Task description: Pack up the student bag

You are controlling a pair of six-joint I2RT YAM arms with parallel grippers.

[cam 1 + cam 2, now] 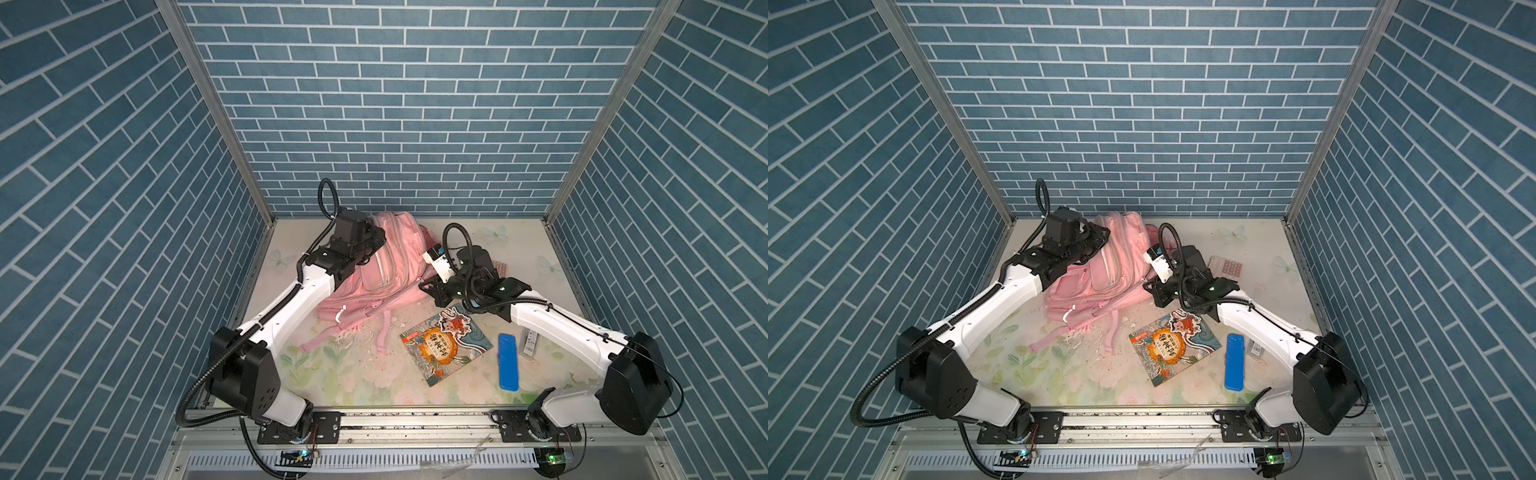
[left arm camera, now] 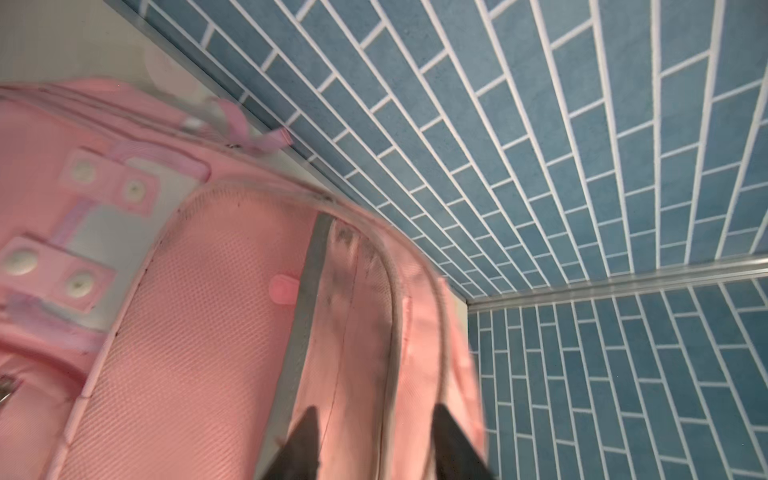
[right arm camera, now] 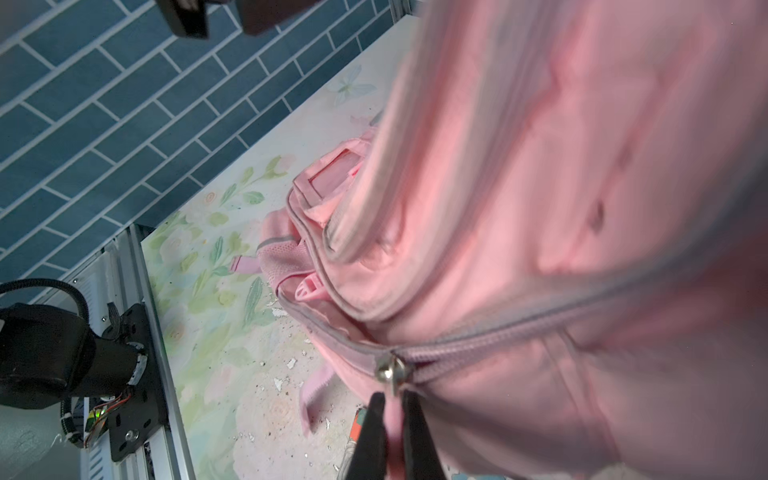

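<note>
The student bag point(image 1: 388, 272) point(image 1: 1100, 270) is a big pink backpack slumped at the back of the table in both top views. My left gripper point(image 1: 374, 242) point(image 1: 1100, 239) is at its upper left side. In the left wrist view this gripper point(image 2: 376, 422) is open, and its two dark fingertips point(image 2: 307, 436) straddle a pink padded edge of the bag point(image 2: 199, 332) without pinching it. My right gripper point(image 1: 428, 286) point(image 1: 1151, 287) is at the bag's right side. In the right wrist view it point(image 3: 392, 398) is shut on the pink pull tab just below the metal zip slider point(image 3: 390, 370).
An illustrated book point(image 1: 446, 345) point(image 1: 1175, 349) lies in front of the right arm. A blue pencil case point(image 1: 508, 362) point(image 1: 1234, 361) and a small grey packet point(image 1: 532, 343) lie to its right. A pink calculator point(image 1: 1227, 266) sits behind the right wrist. Bag straps point(image 1: 384, 336) trail forward.
</note>
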